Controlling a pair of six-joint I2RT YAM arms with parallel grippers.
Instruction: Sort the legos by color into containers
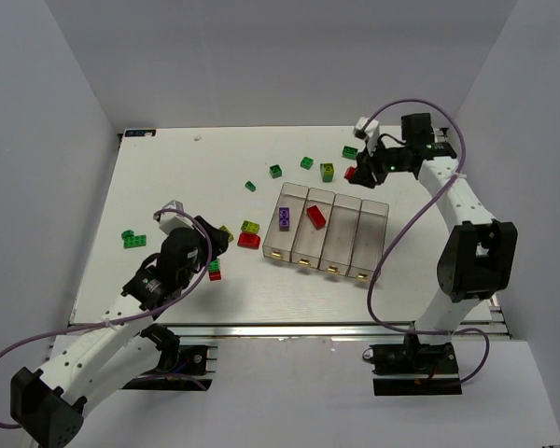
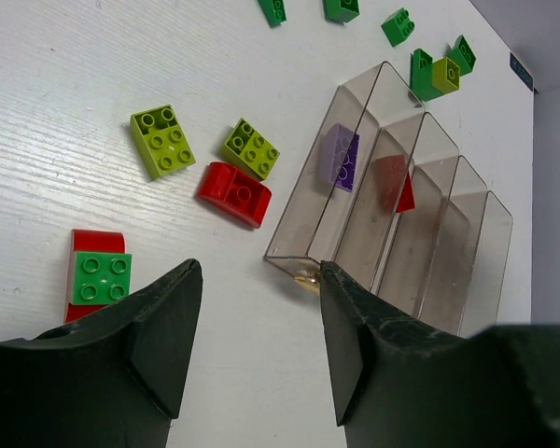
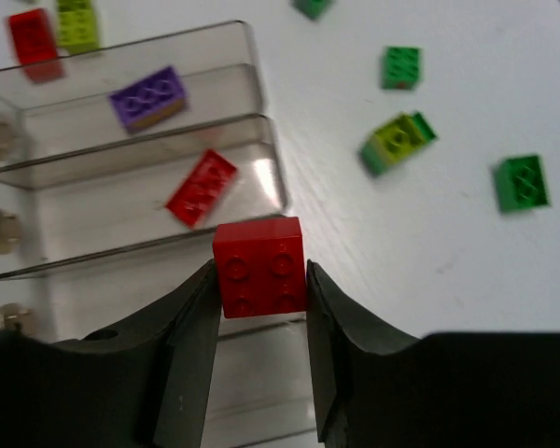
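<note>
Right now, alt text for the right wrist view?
The right gripper pinches a square red lego, with the clear bins beyond it. One bin holds a purple lego, the next a second red lego; green legos lie loose on the white table.

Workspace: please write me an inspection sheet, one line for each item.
Surface: white table.
Job's things: four joined bins; purple brick in the leftmost (top view), red brick in the next, the other two empty; loose bricks on the table.
Clutter: nothing seen.
Grippers: left gripper open, empty; right gripper shut on held brick, red.
Cables: purple cable loops beside each arm.
Surroundings: white walls on three sides.
</note>
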